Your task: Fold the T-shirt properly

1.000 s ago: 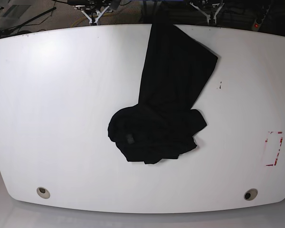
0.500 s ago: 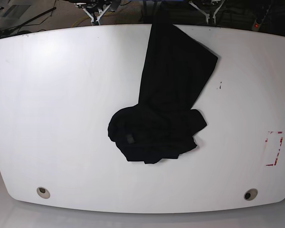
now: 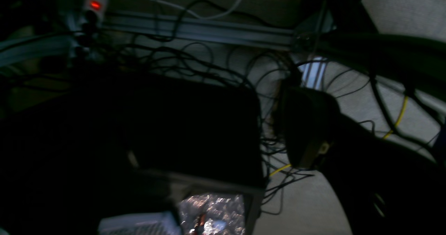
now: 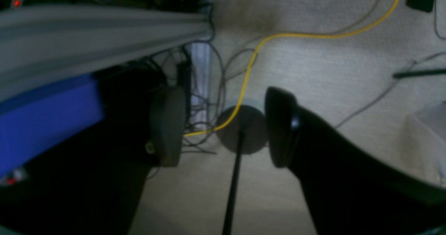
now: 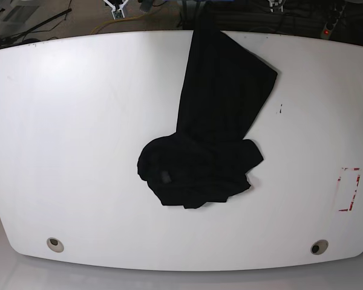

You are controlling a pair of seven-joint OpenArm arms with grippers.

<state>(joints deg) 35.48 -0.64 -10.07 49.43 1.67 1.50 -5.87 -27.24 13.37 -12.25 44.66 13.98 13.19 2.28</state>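
Base view: the T-shirt (image 5: 209, 127) is seen lying on the white tabletop (image 5: 78, 133), bunched into a crumpled heap near the middle, with a long flap stretched from that heap to the far edge and slightly over it; no neat fold can be made out, so the folding is judged barely begun, with spreading flat and all folds left to be done; neither arm is seen over the tabletop; no chest print is shown, only a small dark patch on the heap, too small to be read; a red-marked rectangle (image 5: 349, 189) is seen to the right of the T-shirt, well apart from it, with no legible writing.

Left wrist view: the T-shirt is not shown; the left gripper (image 3: 278, 137) is pointed at dim floor with tangled cables (image 3: 195, 64); one jaw is visible, the other is lost in darkness, yet the jaws are taken as spread, holding nothing; no writing is readable.

Right wrist view: the right gripper (image 4: 223, 127) is seen with jaws spread and empty above carpet, a yellow cable (image 4: 278, 36) running between them; the T-shirt is absent; no labels can be read.
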